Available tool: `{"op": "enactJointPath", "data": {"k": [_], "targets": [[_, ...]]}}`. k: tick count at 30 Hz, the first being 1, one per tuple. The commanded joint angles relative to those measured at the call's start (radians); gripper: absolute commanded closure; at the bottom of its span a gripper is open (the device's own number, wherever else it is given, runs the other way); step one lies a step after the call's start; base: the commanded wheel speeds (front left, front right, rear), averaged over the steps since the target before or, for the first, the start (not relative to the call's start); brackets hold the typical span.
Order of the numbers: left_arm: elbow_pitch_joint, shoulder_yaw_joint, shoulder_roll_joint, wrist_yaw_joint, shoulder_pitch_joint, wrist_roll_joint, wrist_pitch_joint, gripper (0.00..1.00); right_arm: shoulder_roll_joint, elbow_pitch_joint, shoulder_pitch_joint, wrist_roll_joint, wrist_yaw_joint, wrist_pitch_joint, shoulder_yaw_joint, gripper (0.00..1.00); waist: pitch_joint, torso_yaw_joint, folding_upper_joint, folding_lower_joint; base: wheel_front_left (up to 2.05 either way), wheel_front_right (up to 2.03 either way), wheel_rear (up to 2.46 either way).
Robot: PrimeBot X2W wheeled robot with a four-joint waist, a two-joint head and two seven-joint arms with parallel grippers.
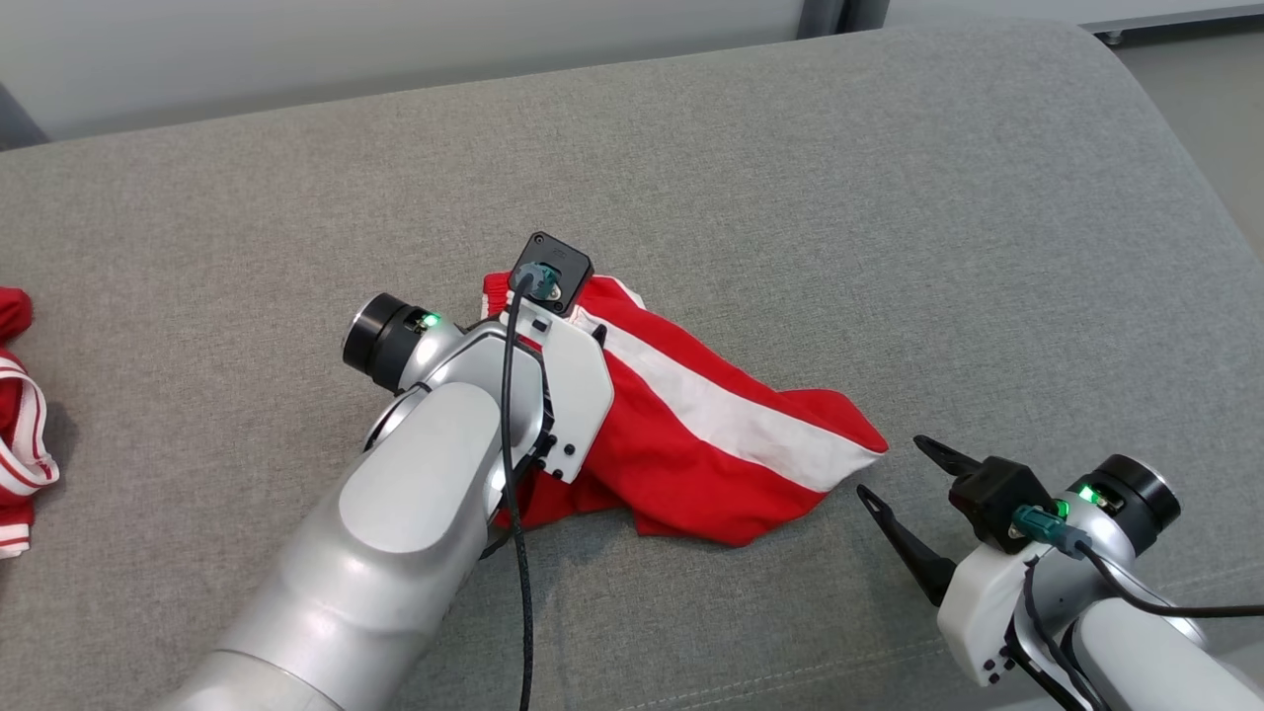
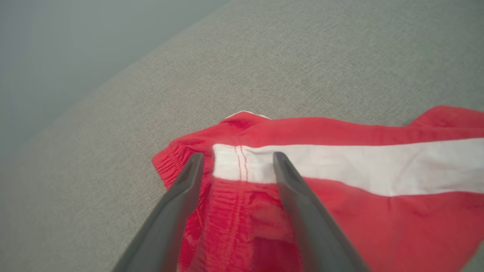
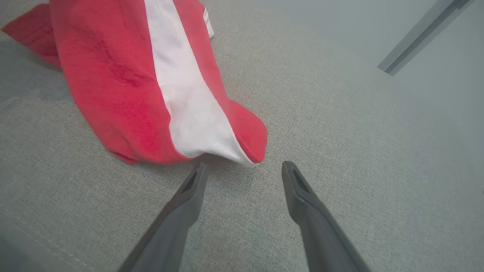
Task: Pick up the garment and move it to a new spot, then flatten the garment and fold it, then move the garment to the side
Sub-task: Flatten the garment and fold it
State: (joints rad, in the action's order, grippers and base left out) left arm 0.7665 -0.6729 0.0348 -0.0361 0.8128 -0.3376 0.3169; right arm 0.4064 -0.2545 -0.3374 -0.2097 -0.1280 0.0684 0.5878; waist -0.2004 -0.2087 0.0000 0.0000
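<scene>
Though set right at the gathered waistband of the garment [image 2: 340,128], not clamped on it: for the left gripper [image 2: 238,155], jaws spread wide, nothing pinched between them. Straddling the near end of the white stripe [image 2: 340,166], with one dark fingertip [image 2: 193,168] against the red elastic gathers and the other at the stripe's lower edge. Resting on the cloth or hanging just above it, cannot tell which. Beyond those tips, bare grey sofa cushion [image 2: 302,56].

For the right gripper [image 3: 245,164], likewise released and wide, holding nothing. Just ahead of its tips, parted from them by a sliver of cushion, the rounded hem end of the garment, red with the white stripe running away from the tips. From the head, right gripper [image 1: 890,466] pointing at the garment's near corner, not touching.

Thin matte cloth in bright red, crumpled into a loose lopsided wedge with soft folds, puckered elastic, two red stitch lines across the white band. Coarse woven grey upholstery, with a straight seam [image 3: 45,237] back beside the right fingers. Fingers long, tapered, matte dark; wrists pale, forearms glossy silver. Well off to the left arm's outer side, another red-and-white striped cloth [image 1: 20,434].
</scene>
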Motion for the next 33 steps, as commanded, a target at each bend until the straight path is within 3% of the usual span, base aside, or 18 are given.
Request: {"op": "enactJointPath", "data": {"k": [1,9,16,25,33], "targets": [[-0.016,0.018,0.015,-0.001,0.054,-0.012,-0.003,1.0,0.007,0.016,0.016,0.005,-0.003,-0.015,-0.001,0.0,0.003,0.001,0.0,0.0,0.0,0.0,0.0],[-0.02,0.008,0.015,0.005,0.037,-0.046,0.003,1.0,0.0,0.009,0.024,-0.001,-0.003,-0.029,-0.011,0.0,0.022,0.025,0.0,0.0,0.0,0.0,0.0],[-0.051,0.043,0.037,-0.004,-0.002,-0.083,-0.061,1.0,-0.002,0.002,0.053,-0.033,-0.003,-0.047,-0.022,0.0,0.051,0.069,0.0,0.0,0.0,0.0,0.0],[-0.214,0.154,0.171,-0.062,-0.168,-0.16,-0.12,1.0,-0.044,-0.031,0.129,-0.152,-0.003,-0.105,-0.079,0.0,0.076,0.148,0.0,0.0,0.0,0.0,0.0],[-0.46,0.238,0.276,-0.087,-0.372,-0.24,-0.141,1.0,-0.12,-0.06,0.109,-0.357,-0.003,-0.147,-0.106,0.0,0.06,0.188,0.0,0.0,0.0,0.0,0.0]]}}
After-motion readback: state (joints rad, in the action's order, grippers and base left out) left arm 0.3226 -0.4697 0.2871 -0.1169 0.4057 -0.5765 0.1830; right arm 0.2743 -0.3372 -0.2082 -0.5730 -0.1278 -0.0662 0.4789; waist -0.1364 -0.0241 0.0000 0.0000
